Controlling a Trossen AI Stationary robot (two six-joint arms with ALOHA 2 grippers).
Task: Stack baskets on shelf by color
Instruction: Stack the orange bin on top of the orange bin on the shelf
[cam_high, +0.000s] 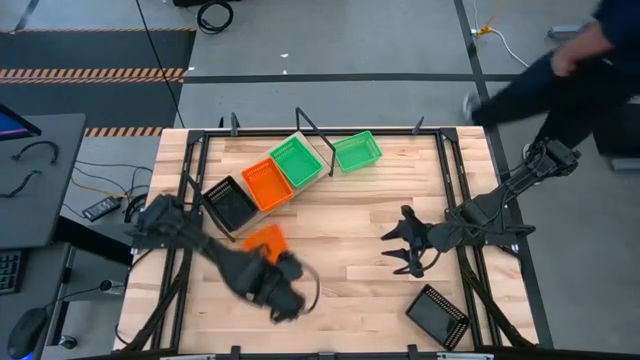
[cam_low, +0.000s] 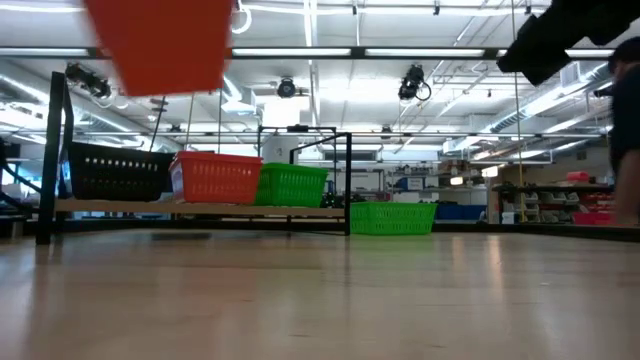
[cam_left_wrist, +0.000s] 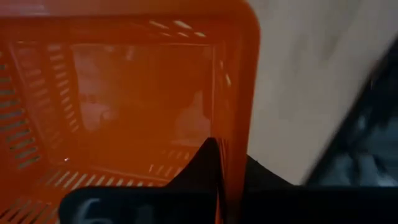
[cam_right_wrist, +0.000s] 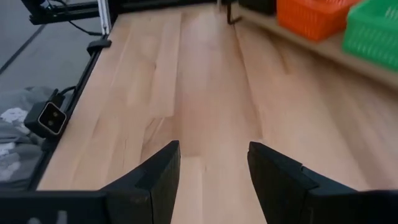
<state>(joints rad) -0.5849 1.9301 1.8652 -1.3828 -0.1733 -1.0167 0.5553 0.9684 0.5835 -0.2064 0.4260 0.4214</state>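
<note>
— Where's the left gripper (cam_high: 268, 252)?
— Clamped on the rim of an orange basket (cam_high: 264, 240), lifted off the table, with the shelf (cam_high: 262, 212) just beyond it.
— And the right gripper (cam_high: 402, 246)?
— Fingers spread, empty, black basket (cam_high: 438, 315) lying beside it.

Workshop hall around a butcher-block worktop

Grey concrete floor (cam_high: 380, 45) with hazard-striped tape (cam_high: 95, 73) surrounds the worktop (cam_high: 350, 290). Long fluorescent ceiling lights (cam_low: 420, 51) run overhead. A grey desk (cam_high: 45, 180) stands beyond the worktop's left edge; a person (cam_high: 570, 70) passes the far right corner.
</note>
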